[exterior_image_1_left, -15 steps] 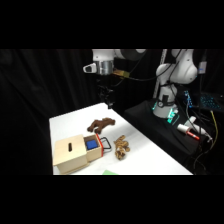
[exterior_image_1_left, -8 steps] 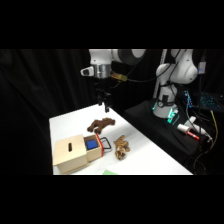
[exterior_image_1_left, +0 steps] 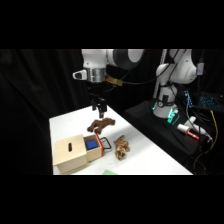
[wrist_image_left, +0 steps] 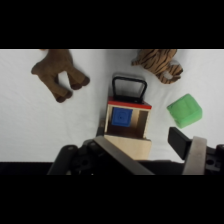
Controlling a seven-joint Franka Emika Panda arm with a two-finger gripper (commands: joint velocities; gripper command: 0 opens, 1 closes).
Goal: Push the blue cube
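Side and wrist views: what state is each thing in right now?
blue cube: inside the wooden box's open drawer, untouched
wooden box: drawer pulled out
gripper: jaws open, above the table, holding nothing
brown plush toy: lying on the table
tiger plush toy: lying on the table
green block: resting beside the box

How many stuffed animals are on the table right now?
2: a brown plush toy left of the wooden box, and a tiger-striped plush toy right of its black handle. Others may be hidden.

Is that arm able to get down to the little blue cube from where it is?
Probably yes: the blue cube sits in the box's open-topped drawer, with nothing covering it below the gripper.
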